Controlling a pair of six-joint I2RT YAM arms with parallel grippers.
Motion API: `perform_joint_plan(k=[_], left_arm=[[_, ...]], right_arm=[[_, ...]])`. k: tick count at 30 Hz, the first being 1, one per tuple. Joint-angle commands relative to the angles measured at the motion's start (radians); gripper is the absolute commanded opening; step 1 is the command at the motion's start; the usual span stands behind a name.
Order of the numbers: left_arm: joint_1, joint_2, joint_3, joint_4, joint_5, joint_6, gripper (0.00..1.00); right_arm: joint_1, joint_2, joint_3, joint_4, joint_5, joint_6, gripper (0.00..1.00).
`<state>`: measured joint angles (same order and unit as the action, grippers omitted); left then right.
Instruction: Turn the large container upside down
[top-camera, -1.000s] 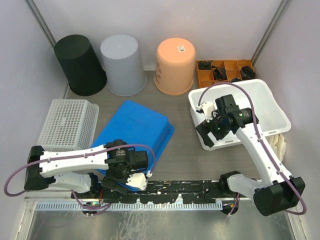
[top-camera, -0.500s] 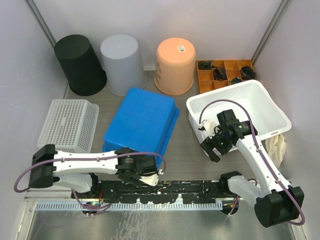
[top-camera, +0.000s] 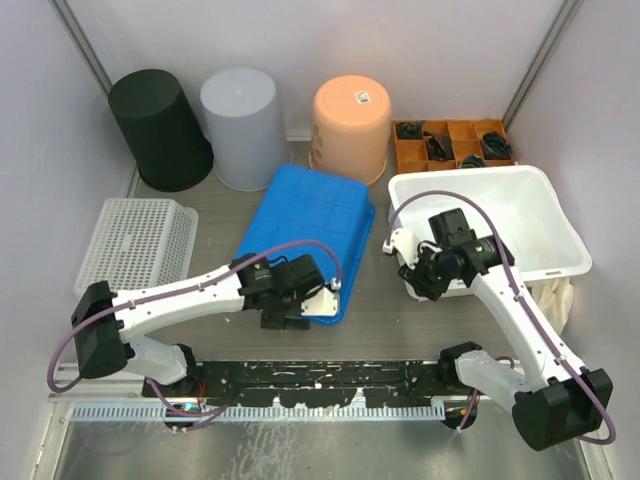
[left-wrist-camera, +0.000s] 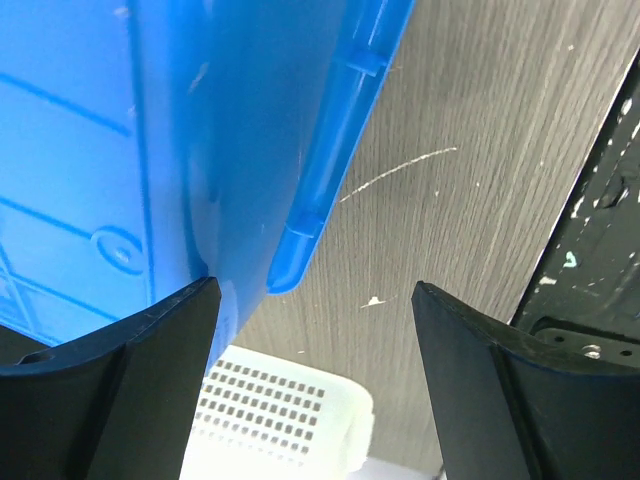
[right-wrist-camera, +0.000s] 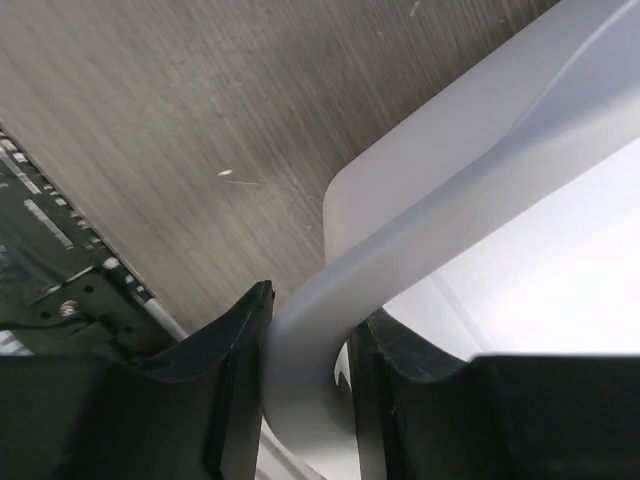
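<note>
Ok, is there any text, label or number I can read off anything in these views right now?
White sticker on the upturned base of the orange bucket: printed, but too small to read.
Moulded ring on the blue bin, left wrist view: no characters legible in it.
Nothing else shows any writing.

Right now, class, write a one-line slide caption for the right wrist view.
Right tool grips the rim of the white bin, wood-grain table behind.
</note>
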<state>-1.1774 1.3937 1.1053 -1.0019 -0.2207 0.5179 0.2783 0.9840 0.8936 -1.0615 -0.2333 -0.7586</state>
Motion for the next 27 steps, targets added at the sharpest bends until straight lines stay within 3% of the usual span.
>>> perform_joint_plan(k=[1,7,12,16,21,27], left_arm=[[0.066,-0.028,0.060,0.004,0.139,-0.060,0.80],[0.318,-0.036,0.222,-0.110,0.310,-0.075,0.79],[0.563,-0.074,0.372,-0.192,0.386,-0.093,0.79],[0.742,-0.159,0.387,-0.170,0.390,-0.119,0.80],[0.858,-0.241,0.324,-0.136,0.390,-0.130,0.80],[0.877,-0.267,0.245,-0.085,0.341,-0.113,0.81]], right_arm=[[-0.032,0.054,0.253,-0.221,-0.197,0.065,0.01],[-0.033,0.201,0.583,-0.394,-0.649,0.048,0.01],[-0.042,0.303,0.593,-0.394,-0.893,0.059,0.01],[-0.141,0.369,0.566,-0.393,-1.110,0.068,0.01],[-0.333,0.477,0.553,-0.386,-1.380,0.180,0.01],[-0.338,0.502,0.694,-0.403,-1.387,0.238,0.01]])
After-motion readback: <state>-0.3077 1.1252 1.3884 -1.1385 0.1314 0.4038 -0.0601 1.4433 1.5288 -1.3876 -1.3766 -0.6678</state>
